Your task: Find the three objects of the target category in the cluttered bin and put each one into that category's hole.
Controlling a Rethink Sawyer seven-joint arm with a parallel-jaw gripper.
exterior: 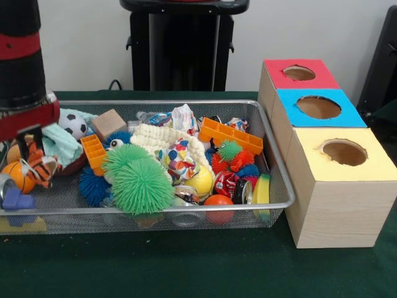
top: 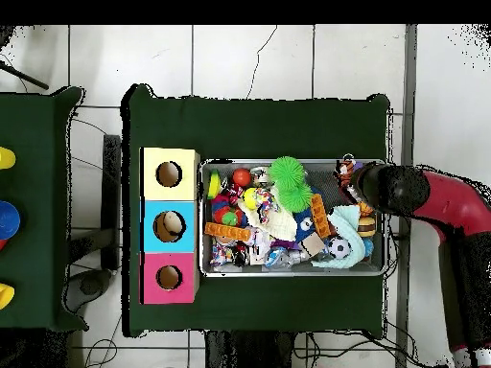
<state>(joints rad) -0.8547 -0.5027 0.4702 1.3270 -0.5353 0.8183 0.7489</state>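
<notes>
Green spiky ball (exterior: 141, 183) sits in the wire bin (exterior: 282, 186) beside the tool (exterior: 28, 139), whose grip state I cannot tell.

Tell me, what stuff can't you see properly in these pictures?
- Gripper: in the front view toys crowd its tips, and in the overhead view the arm covers it, so the tips are hard to see.
- Toys under the green spiky ball: buried in the front view.
- Blue hole: something pale shows inside in the overhead view, too small to name.
</notes>
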